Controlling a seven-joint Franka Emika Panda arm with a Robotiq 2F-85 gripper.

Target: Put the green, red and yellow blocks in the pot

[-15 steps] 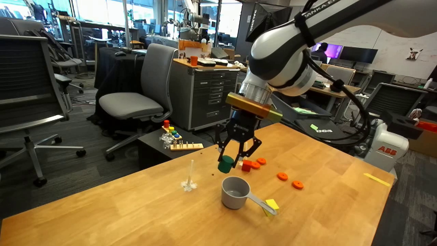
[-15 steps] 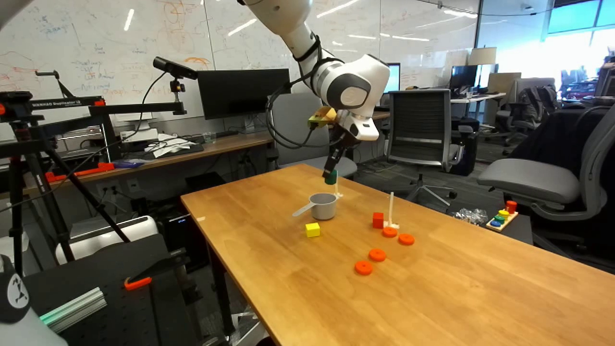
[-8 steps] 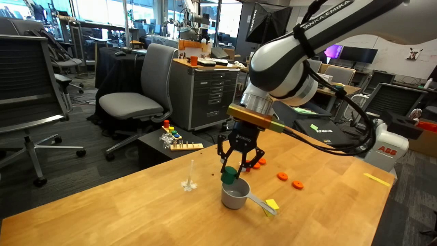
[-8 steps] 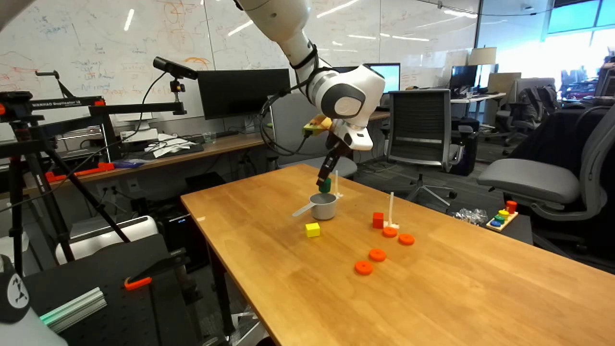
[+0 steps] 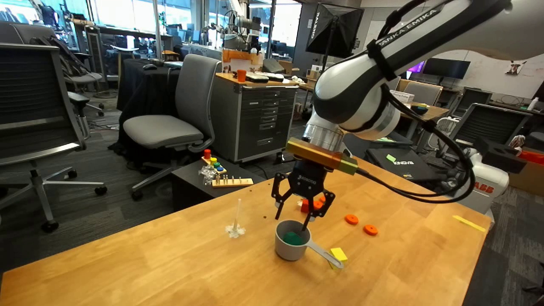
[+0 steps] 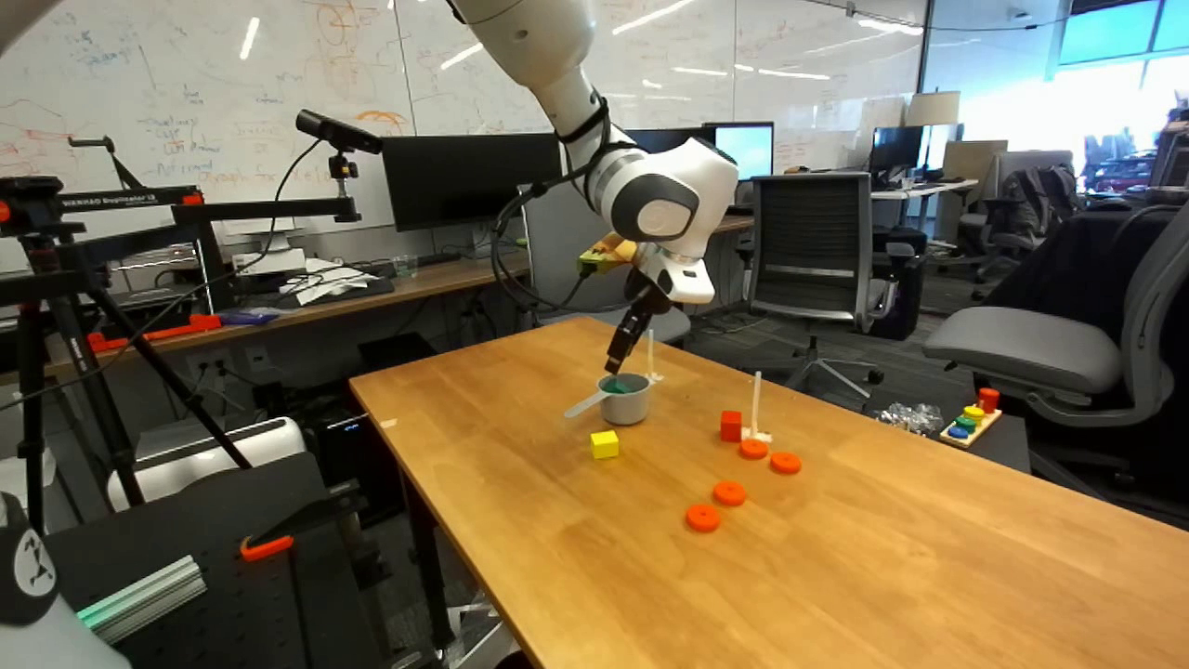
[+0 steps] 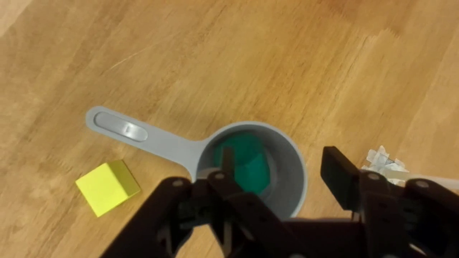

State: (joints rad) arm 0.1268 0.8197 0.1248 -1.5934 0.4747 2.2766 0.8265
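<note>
The green block (image 5: pixel 293 238) lies inside the grey pot (image 5: pixel 290 252); the wrist view shows the green block (image 7: pixel 254 172) inside the pot's rim (image 7: pixel 300 161). My gripper (image 5: pixel 291 224) is open and empty just above the pot. In the wrist view the gripper (image 7: pixel 279 154) has one finger over the green block and the other outside the rim. The yellow block (image 6: pixel 605 445) stands on the table near the pot's handle; it also shows in the wrist view (image 7: pixel 104 188). The red block (image 6: pixel 731 426) stands beside a peg; the gripper partly hides the red block (image 5: pixel 304 206) in an exterior view.
Several flat orange-red discs (image 6: pixel 729 492) lie on the table (image 6: pixel 836 557), two close to the red block. A thin upright peg (image 5: pixel 237 216) is taped down near the pot. Another peg (image 6: pixel 756 407) stands by the red block.
My gripper moved down over the pot with the green block, then opened. The green block dropped from between the fingers into the pot. The red and yellow blocks have not moved.
</note>
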